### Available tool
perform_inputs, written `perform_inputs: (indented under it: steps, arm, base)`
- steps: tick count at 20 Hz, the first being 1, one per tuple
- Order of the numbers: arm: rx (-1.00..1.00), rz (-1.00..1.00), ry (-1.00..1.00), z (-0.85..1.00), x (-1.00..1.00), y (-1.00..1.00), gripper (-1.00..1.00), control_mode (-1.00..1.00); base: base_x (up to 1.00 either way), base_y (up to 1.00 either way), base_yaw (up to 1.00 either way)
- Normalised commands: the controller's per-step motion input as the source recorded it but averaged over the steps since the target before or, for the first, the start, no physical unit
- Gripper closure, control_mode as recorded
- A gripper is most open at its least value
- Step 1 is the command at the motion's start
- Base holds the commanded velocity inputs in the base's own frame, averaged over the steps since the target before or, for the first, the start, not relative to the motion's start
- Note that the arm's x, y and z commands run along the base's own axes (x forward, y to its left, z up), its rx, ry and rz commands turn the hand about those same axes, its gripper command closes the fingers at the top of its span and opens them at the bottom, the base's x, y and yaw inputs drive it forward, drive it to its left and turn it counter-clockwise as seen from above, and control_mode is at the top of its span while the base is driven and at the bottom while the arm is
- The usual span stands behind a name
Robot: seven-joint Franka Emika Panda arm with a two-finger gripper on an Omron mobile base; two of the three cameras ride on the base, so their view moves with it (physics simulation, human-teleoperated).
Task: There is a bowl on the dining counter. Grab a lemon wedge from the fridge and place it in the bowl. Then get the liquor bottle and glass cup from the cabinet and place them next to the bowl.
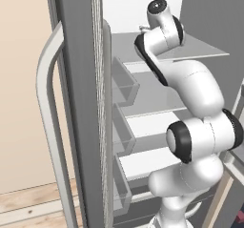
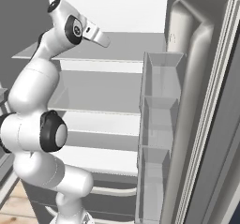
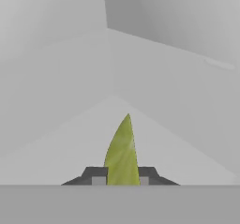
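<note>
The fridge (image 1: 78,103) stands open, both doors swung out, and my white arm reaches up into its upper shelves (image 2: 122,47). In the hand view a yellow-green lemon wedge (image 3: 123,153) stands upright between the two dark fingertips (image 3: 97,175), which press on it from either side. My gripper (image 3: 121,178) is shut on the wedge, just above the pale shelf floor near a back corner of the fridge. In the left base view the hand is hidden behind the arm's upper links.
Clear door bins (image 2: 157,124) hang on the right door and more bins (image 1: 125,84) on the left door. A long pale curved handle (image 1: 47,122) runs down the left door. White shelves (image 1: 147,122) stack below the arm. Wood floor (image 1: 28,203) lies at lower left.
</note>
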Motion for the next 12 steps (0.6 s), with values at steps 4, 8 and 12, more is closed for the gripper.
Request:
perform_inputs:
  steps: [4, 8, 12]
  arm:
    - [0.0, -0.01, -0.12, 0.0, -0.4, 0.0, 1.0, -1.0]
    - [0.0, -0.06, -0.04, 0.3, -0.24, -0.16, 1.0, -1.0]
    - [0.0, -0.05, 0.08, 0.67, -0.03, -0.18, 1.0, -1.0]
  base:
    - [0.0, 0.0, 0.0]
    - [0.0, 0.0, 0.0]
    - [0.0, 0.0, 0.0]
